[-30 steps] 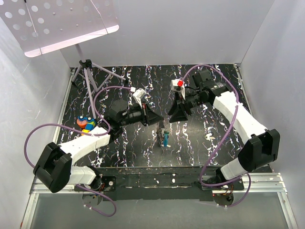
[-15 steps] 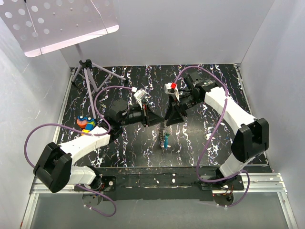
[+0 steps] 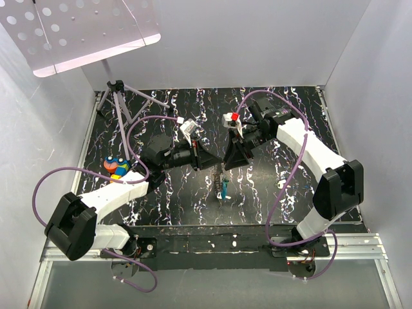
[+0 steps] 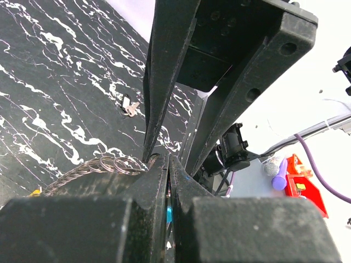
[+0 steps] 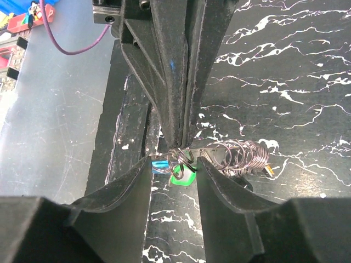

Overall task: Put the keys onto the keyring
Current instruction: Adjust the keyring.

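The right gripper (image 5: pixel 174 164) stands half open, its jaws on either side of the keyring (image 5: pixel 184 156); whether they touch it I cannot tell. Green and blue keys (image 5: pixel 182 176) hang just beneath. Beyond, the left gripper (image 5: pixel 178 139) is closed, pinching the keyring.

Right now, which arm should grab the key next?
Probably right. The right fingers, open, flank the green-headed key by the silvery wire keyring; the left fingers are shut, pinching that ring.
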Motion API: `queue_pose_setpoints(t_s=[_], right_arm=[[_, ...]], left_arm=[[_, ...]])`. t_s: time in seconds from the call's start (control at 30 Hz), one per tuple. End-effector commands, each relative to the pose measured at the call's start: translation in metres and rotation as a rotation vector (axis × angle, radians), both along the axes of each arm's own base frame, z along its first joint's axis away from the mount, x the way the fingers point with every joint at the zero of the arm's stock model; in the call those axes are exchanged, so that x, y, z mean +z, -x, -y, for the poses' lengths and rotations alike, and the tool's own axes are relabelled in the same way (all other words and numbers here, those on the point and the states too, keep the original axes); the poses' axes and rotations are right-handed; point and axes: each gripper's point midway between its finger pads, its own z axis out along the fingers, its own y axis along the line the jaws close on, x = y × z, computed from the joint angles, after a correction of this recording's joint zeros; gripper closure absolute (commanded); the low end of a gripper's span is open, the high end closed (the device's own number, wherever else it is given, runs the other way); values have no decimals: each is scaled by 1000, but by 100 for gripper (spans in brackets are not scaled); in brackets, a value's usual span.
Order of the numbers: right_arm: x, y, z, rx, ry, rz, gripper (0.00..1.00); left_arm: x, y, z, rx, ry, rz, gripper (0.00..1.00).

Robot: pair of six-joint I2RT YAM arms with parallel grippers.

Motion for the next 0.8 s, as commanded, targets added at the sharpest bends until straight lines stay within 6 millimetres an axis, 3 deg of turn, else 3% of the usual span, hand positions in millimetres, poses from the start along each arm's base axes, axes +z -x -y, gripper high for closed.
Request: queue_pose_setpoints(t_s=[0.0,0.43,0.57,0.77], right_arm=[[14,7,0,13,-38,43,55],[12,4,2,6,-22,61,75],[15,6,2,17,-37,66,99],[26,15,3,50,-79,81,99]], left_arm=[[30,1,-6,21,73,88,100],[29,2,-8,18,85,82,100],[29,3,-9,15,85,84,100],[24,4,-9,7,78,75,100]])
